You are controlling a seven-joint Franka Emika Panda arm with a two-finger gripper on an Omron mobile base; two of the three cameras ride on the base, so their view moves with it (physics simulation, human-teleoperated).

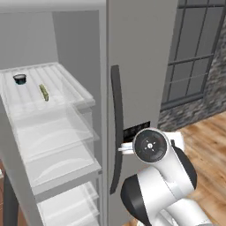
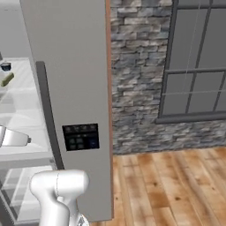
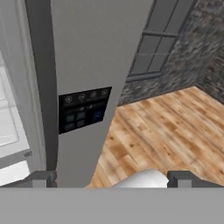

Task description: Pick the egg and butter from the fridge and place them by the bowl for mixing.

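Grey fridge [image 1: 137, 66] interior and a dark-framed window [image 1: 194, 53] over wood flooring make up the left base view. On the top pale shelf [image 1: 66, 84], well up and to the left of the hand, lies the butter [image 1: 43, 92], a thin yellow-green stick; just beside it stands a small dark cup [image 1: 19, 79]. The long dark door handle [image 1: 115, 128] runs down the closed door next to the arm's wrist. No egg can be made out on the shelves shown.

Right base view: a stone wall [image 2: 137, 79] and the window flank the closed door with its dark control panel [image 2: 80, 137]. The butter [image 2: 7, 80] and cup [image 2: 5, 67] appear at the far left edge, above and to the left of the hand.

Hand view: the gripper [image 3: 111, 179] stands spread wide and grasps nothing; its left fingertip [image 3: 41, 178] sits below the handle [image 3: 43, 83], and the panel [image 3: 83, 109] lies ahead between the tips, with floor [image 3: 166, 127] beyond the right one.

Handling, as a judgement: the butter is probably light but soft and greasy, so a gentle pinch across its short width near mid-length suits it; an egg would be fragile, smooth and apt to roll, calling for a light centred hold.
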